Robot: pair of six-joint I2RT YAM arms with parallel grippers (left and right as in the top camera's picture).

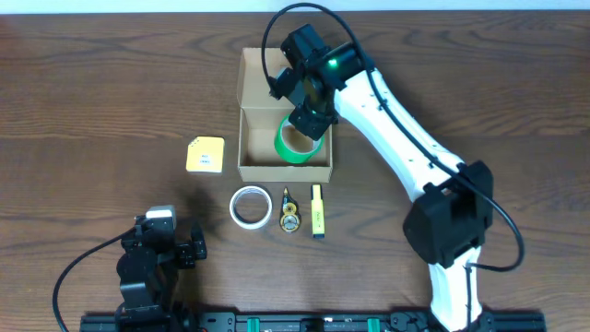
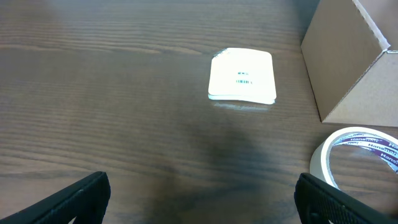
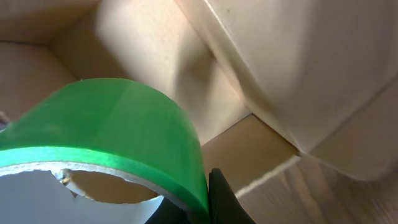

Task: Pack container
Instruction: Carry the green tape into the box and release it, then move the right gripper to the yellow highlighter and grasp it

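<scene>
**Right arm grips green tape at the box; left arm's jaws wide and empty**

Overhead: your container (image 1: pixel 281 171) sits mid-table with its flap lid (image 1: pixel 261 78) open on the far side. Your right gripper (image 1: pixel 308 122) is at the box's right half, clamped on the green tape roll (image 1: pixel 295 146), which is tilted at the box's near-right part. You cannot tell whether the roll touches the floor. A yellow note pad (image 1: pixel 205 155) lies left of the box, apart from it. Just near of the box there is a row: white tape roll (image 1: pixel 251 206), a small black-and-gold item (image 1: pixel 289 216) too small to identify, and a yellow highlighter (image 1: pixel 317 210). Your left gripper (image 1: pixel 171 242) is at near left, well apart from everything.

Left wrist: the fingers (image 2: pixel 81 199) are spread wide with only bare table (image 2: pixel 93 93) between them. The note pad is ahead, the box's outer wall is far right, and the white tape roll is at the near-right edge.

Right wrist: the green tape roll fills the near left, with cardboard inner walls behind it. One dark finger (image 3: pixel 225 199) presses the roll's outer face. The other finger shows partly, at the roll's inner side.
</scene>
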